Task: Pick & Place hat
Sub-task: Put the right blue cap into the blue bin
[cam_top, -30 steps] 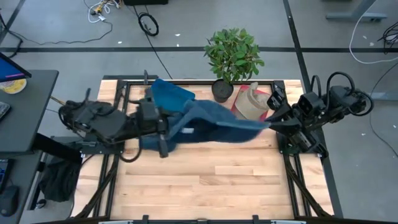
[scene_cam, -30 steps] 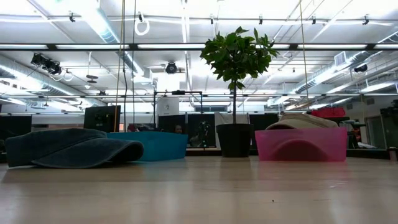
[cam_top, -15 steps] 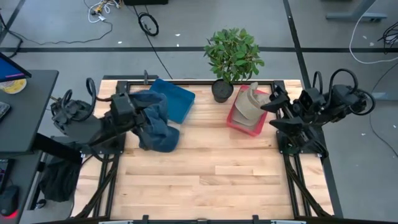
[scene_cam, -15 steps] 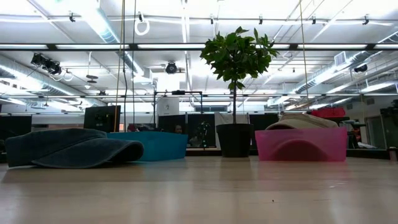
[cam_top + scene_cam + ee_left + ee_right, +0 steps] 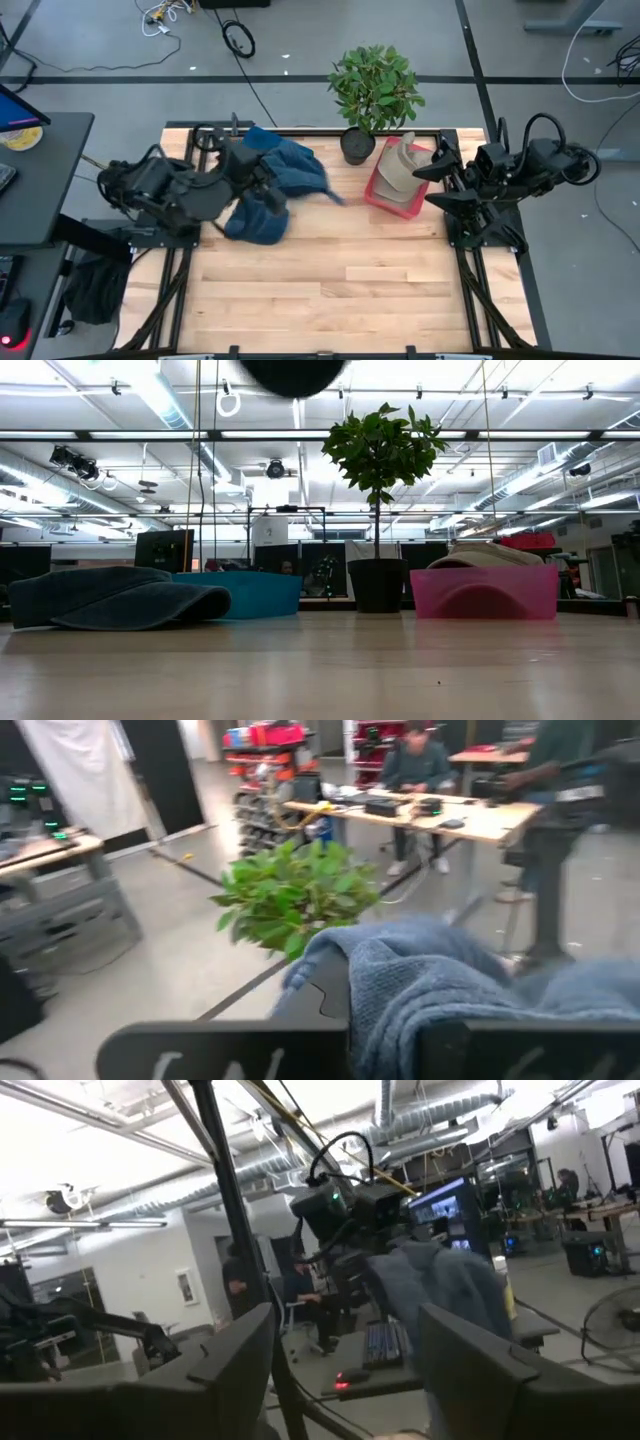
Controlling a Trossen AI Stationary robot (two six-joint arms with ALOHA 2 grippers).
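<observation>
Overhead view, from left to right. The left arm reaches in from the table's left edge; the left gripper (image 5: 262, 183) is pressed shut on a blue hat (image 5: 283, 172) of soft fabric, which drapes from the fingers over the blue bin (image 5: 262, 145) near the table's back-left part. A second blue hat (image 5: 258, 222) lies on the wooden table (image 5: 340, 290) just in front of the bin. In the left wrist view the blue hat (image 5: 440, 982) fills the foreground between that arm's own fingers, bunched and hanging, with the leaves of the potted plant (image 5: 295, 902) behind it and people at desks in the room beyond.

At the centre of the back edge stands the potted plant (image 5: 374, 92) in a dark pot. Just beside it, to the right, sits the pink bin (image 5: 388, 196), holding a beige hat (image 5: 405, 165).

At the right edge of the table, next to the pink bin, the right gripper (image 5: 432, 168) holds nothing. In the right wrist view its two dark fingers (image 5: 240, 1348) stand spread apart, and the blue hat (image 5: 440, 1285) hangs from the other arm farther off.

At table height, a dark blue hat (image 5: 115, 598) rests on the tabletop at left, the blue bin (image 5: 250, 595) behind it, then the potted plant (image 5: 378, 480), then the pink bin (image 5: 485, 592) with the beige hat (image 5: 485, 558) showing above its rim.
</observation>
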